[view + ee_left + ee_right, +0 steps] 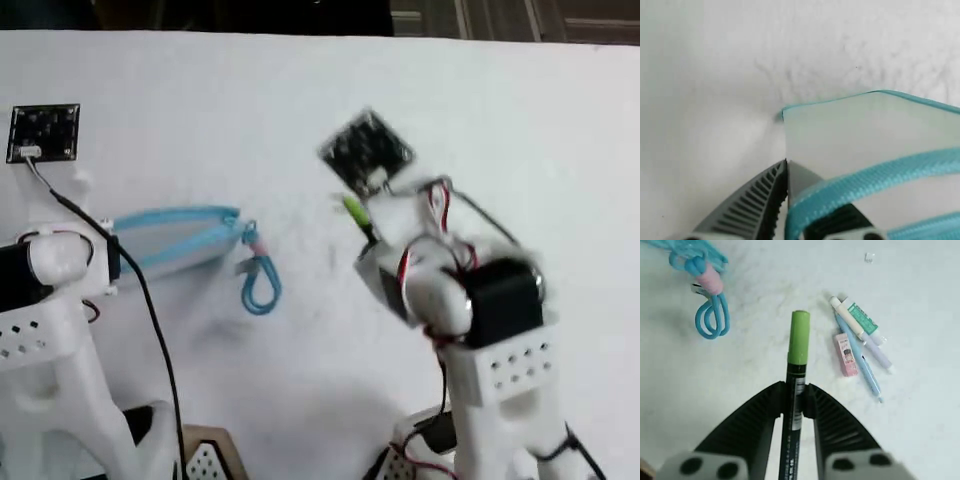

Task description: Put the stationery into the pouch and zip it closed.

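Marker clamped in right end effector | pouch edge apparently pinched by left end effector

The pouch lies on the counter, its left end clamped in the left pincer and its cord loop at its right end. Right of the loop, the right pincer grips the marker. The pens and eraser lie together near the marker's tip.

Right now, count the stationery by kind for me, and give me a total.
Marker, green cap, held in the right hand: 1
Pen-like sticks lying loose: 3 (blue pen, lavender pen, green-labelled tube)
Pink eraser: 1
Total: 5
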Tool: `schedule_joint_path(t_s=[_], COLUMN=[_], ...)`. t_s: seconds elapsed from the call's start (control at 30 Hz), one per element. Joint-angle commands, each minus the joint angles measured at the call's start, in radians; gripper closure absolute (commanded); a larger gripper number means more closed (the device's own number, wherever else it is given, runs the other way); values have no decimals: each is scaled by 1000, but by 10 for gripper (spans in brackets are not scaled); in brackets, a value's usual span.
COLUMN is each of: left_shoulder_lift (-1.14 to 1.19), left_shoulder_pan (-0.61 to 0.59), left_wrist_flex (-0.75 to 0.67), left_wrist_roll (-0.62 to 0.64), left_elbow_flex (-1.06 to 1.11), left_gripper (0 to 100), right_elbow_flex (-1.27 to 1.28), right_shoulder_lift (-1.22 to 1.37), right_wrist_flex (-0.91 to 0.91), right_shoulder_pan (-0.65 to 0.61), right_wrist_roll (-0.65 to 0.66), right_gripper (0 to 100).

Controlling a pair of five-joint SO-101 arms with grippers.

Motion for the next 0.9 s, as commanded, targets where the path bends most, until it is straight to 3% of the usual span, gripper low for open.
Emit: schedule_joint_path(t_s=[0.0,0.13,0.23,0.4,0.53,0.63,0.87], left_shoulder_lift=[-5,-5,-5,-5,-4,1,2], left_shoulder_pan=[13,13,13,10,10,10,13], left_wrist_flex=[-2,-3,-3,-3,-3,-3,-5], left_wrist_roll=[11,11,11,11,11,11,12], left_elbow_flex=[-2,-3,-3,-3,-2,-5,-3], left_gripper=[979,979,979,979,979,979,979], right_elbow_flex=[169,331,440,497,454,400,402], right_shoulder_lift=[-110,-180,-213,-271,-329,-338,-295], right_wrist_flex=[-156,-463,-710,-1089,-1285,-1391,-1445], right_shoulder_pan=[-16,-101,-168,-185,-191,-214,-414], right_wrist_roll=[-186,-534,-638,-652,-652,-654,-652], right_gripper=[978,980,981,981,981,981,981])
